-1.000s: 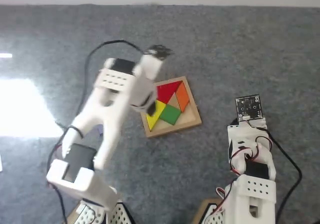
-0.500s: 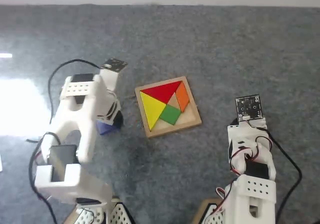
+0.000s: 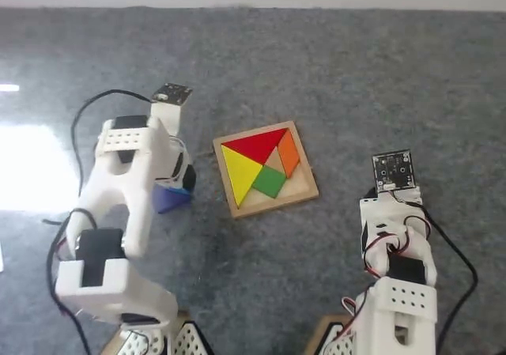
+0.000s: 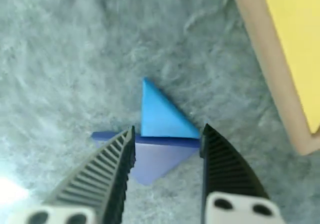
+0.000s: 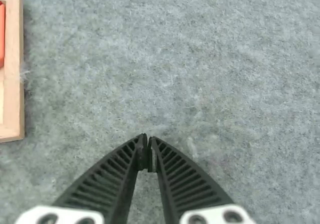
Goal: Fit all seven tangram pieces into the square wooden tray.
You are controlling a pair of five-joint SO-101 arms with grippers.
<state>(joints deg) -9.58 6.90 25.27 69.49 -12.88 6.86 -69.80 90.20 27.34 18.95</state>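
The square wooden tray [image 3: 303, 194] lies mid-table and holds red [image 3: 257, 145], yellow [image 3: 240, 173], orange [image 3: 289, 156], green [image 3: 269, 182] and tan pieces. To its left on the grey mat is a blue triangle [image 3: 169, 199]. In the left wrist view it is a light blue triangle [image 4: 161, 115] resting against a darker blue-violet one [image 4: 154, 159]. My left gripper [image 4: 168, 131] is open just above them, with one finger on each side. The tray's rim [image 4: 267, 64] and the yellow piece [image 4: 300, 29] are close by. My right gripper [image 5: 148, 143] is shut and empty over bare mat.
The right arm [image 3: 393, 236] stands at the front right, well away from the tray, whose corner [image 5: 11, 69] shows in its wrist view. A black cable [image 3: 95, 110] loops behind the left arm. Grey mat stretches open behind and to the right of the tray.
The left arm swung from over the tray's left side out to the left and came down around the blue pieces. The right arm has not moved.
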